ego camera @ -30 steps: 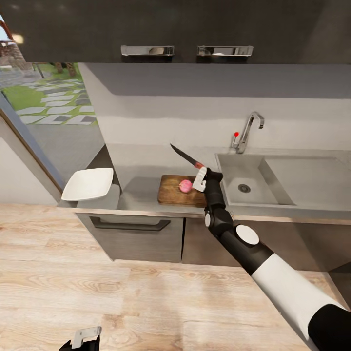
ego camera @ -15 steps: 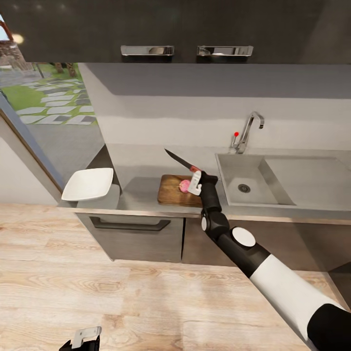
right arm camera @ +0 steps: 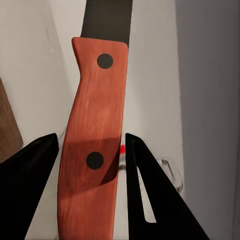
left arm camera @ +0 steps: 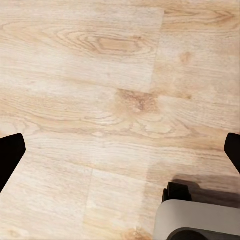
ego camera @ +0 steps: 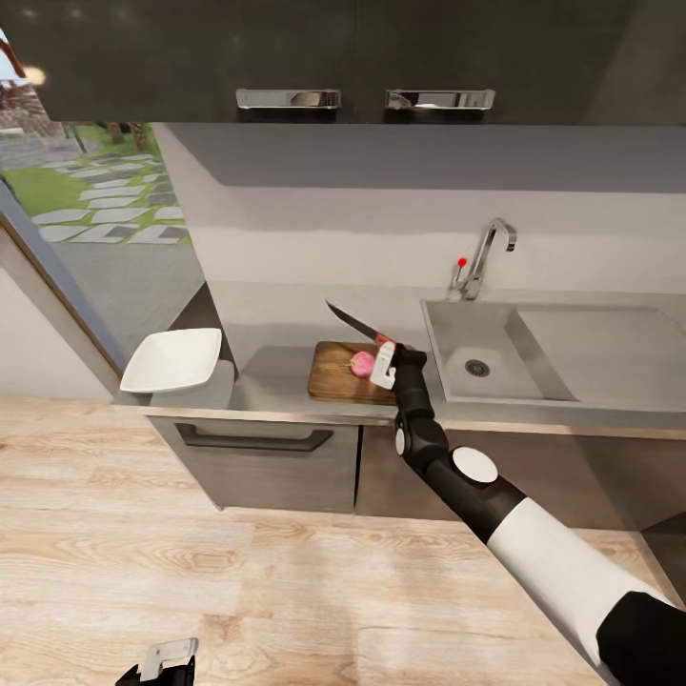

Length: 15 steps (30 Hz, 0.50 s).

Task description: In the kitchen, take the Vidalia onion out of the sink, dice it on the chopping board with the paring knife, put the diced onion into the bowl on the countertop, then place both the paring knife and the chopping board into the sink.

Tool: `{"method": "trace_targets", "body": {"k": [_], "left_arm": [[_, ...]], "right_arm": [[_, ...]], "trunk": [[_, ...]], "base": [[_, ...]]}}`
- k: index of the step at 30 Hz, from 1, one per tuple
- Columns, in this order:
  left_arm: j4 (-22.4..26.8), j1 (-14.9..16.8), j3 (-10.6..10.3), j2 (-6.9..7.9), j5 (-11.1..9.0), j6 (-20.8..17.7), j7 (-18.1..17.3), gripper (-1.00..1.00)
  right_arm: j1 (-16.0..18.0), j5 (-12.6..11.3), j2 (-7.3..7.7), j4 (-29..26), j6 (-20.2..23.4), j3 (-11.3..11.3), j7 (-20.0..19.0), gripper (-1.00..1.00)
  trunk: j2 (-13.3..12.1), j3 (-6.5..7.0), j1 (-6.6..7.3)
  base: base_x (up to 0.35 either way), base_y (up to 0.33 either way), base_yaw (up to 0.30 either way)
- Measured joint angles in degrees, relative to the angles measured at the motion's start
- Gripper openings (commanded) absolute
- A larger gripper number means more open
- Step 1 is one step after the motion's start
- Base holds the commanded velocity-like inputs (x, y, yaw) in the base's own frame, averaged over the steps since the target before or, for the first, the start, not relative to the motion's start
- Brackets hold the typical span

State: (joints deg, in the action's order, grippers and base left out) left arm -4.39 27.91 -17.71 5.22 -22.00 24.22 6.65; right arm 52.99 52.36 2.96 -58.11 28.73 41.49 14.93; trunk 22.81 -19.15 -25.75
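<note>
Low at the near left of the head view, above the pale wooden floor (ego camera: 286, 572): left gripper (ego camera: 170, 655), pale fingers pointing up, parked well away from the countertop. In the left wrist view, dark fingertips (left arm camera: 10, 157) at the two far sides with bare floorboards between them, so spread wide and holding nothing.

On the left end of the countertop (ego camera: 267, 367), by the corner: white bowl (ego camera: 172, 359), shallow and empty.

Further right, near the front edge and just left of the sink: chopping board (ego camera: 335, 376), flat, with the onion (ego camera: 362, 362) whole on its right half.

Reaching up from the lower right of the head view: right arm, white forearm then black wrist, stretched forward over the front edge of the countertop. Right gripper (ego camera: 386, 360) over the right edge of the board, just beside the onion, clamped on the paring knife (ego camera: 357, 324). Reddish handle (right arm camera: 92, 135) with two dark rivets pinched between the black fingers (right arm camera: 150, 195) in the right wrist view; dark blade slanting up and left, away from the gripper, above the back of the board and clear of the onion.

At the right end of the countertop: sink (ego camera: 457, 329), steel basin with a round drain, nothing inside; faucet (ego camera: 486, 252) with a red knob at its back edge.
</note>
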Motion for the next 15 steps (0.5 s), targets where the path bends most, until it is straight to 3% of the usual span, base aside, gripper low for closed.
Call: {"method": "trace_targets", "body": {"k": [15], "left_arm": [[0.0, 0.0, 0.0, 0.0, 0.0, 0.0, -0.1, 1.0]], "right_arm": [[0.0, 0.2, 0.06, 0.7, 0.4, 0.0, 0.1, -1.0]], "trunk": [[0.0, 0.0, 0.0]], "base": [[0.0, 0.0, 0.0]]}}
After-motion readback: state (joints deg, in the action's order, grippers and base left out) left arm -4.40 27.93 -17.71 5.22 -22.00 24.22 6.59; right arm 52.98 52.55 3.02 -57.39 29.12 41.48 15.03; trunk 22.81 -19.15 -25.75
